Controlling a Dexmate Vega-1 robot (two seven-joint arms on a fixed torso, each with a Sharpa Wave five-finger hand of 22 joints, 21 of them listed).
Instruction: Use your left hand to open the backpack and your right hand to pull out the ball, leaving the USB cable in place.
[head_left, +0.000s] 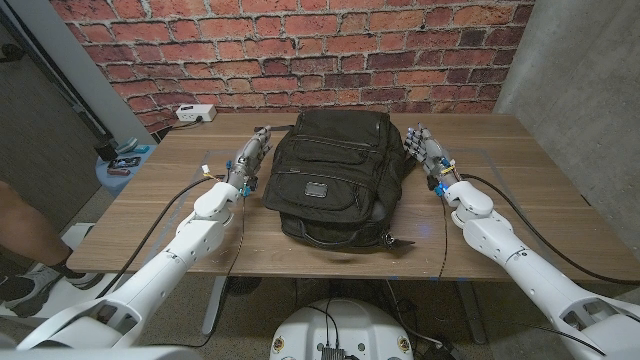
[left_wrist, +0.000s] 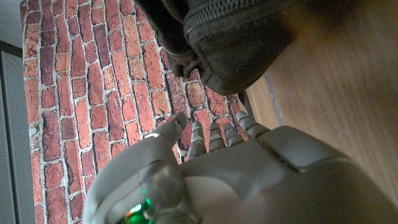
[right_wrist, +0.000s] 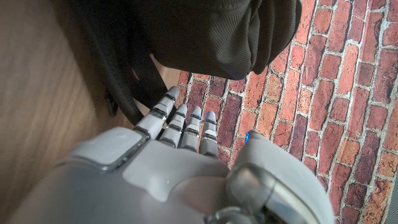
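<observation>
Both white, cable-trailing arms are reaching forward from the bottom corners in the head view. The grey robotic left hand (head_left: 247, 158) is sitting out ahead of its wrist with its fingers (left_wrist: 214, 135) stretched out and slightly apart, holding nothing. Same deal on the other side: the grey robotic right hand (head_left: 428, 150) is pointing forward, fingers (right_wrist: 180, 121) extended side by side and empty, thumb off to the side in its wrist view.
</observation>
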